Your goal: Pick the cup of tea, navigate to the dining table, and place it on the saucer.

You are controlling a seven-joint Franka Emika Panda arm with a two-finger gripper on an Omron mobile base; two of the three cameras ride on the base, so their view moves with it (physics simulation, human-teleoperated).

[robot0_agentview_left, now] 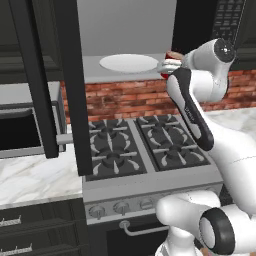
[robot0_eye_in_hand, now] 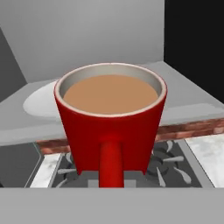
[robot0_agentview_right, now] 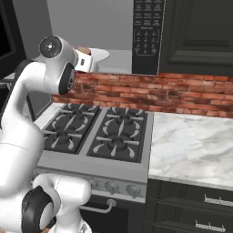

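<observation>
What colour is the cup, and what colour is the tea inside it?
The cup is red with a pale rim; the tea is light brown. The hand view shows it best.

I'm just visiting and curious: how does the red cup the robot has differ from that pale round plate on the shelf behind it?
The cup is bright red; the plate is white-grey. The cup is tall and deep, filled with brown tea; the plate is flat and wide with nothing on it. The cup is up in the air in front of the shelf, over the stove; the plate lies on the shelf. Both are round.
</observation>
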